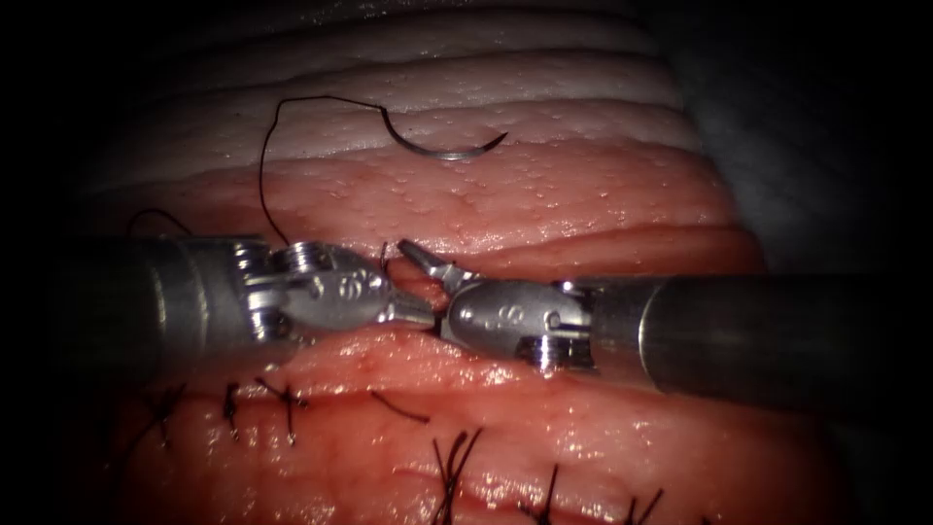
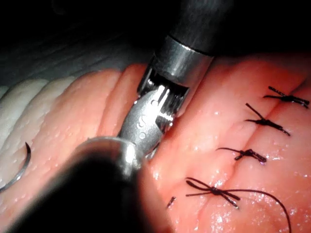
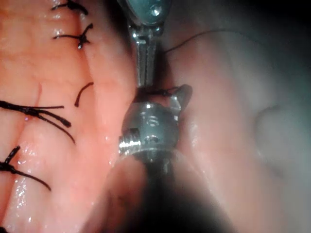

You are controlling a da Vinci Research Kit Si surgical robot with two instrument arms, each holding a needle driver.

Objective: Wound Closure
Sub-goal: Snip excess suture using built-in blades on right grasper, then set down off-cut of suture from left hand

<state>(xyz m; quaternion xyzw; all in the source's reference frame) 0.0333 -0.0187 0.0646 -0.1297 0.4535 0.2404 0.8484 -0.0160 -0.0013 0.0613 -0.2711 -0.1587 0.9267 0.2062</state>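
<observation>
**Several stitches tied, needle parked on the tissue**

At the left, finished knots [image 1: 282, 397] lay in a row on the tissue [image 1: 544, 194]. The left tool [image 1: 413, 309] met the right tool at mid-picture, jaws narrow, apparently pinching thread [image 1: 264, 175], though I could not tell for sure. The needle [image 1: 442, 146] lay free on the tissue above, held by neither. The right tool [image 1: 428, 261] had jaws parted, one raised. More closing seemingly remained.

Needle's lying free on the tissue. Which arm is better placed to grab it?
Probably right. The right tool, jaws open, has one jaw angled up toward the needle, which lies loose on the tissue. The left tool looks shut, pointing sideways.
</observation>
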